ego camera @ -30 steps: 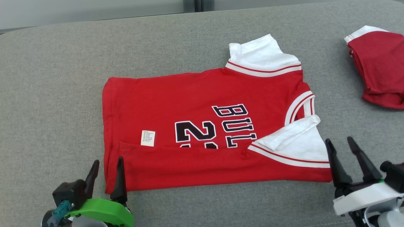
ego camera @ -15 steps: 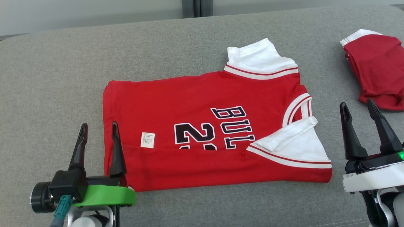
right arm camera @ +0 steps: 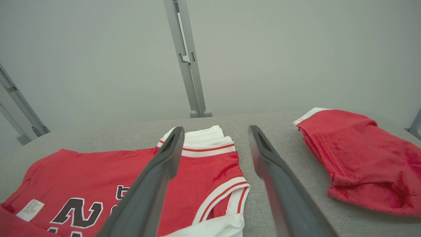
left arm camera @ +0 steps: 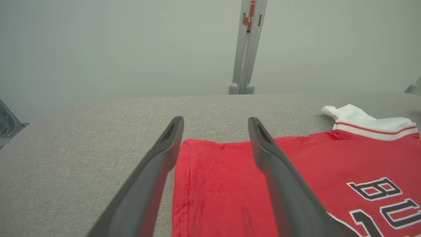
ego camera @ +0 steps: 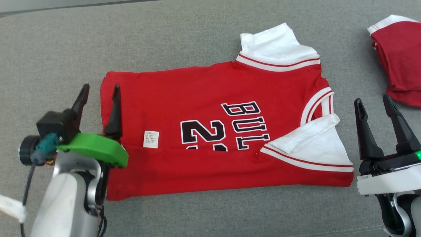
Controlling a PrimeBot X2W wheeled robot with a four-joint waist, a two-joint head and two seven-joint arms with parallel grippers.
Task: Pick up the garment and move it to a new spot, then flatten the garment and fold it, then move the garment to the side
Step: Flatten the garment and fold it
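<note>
My left hand (ego camera: 101,87) and right hand (ego camera: 372,99) are released and empty at both ends of the garment (ego camera: 204,108); I should pinch its far corners together, keeping the near fold flat.

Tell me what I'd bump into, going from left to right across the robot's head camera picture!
left gripper → red jersey → right gripper
</note>
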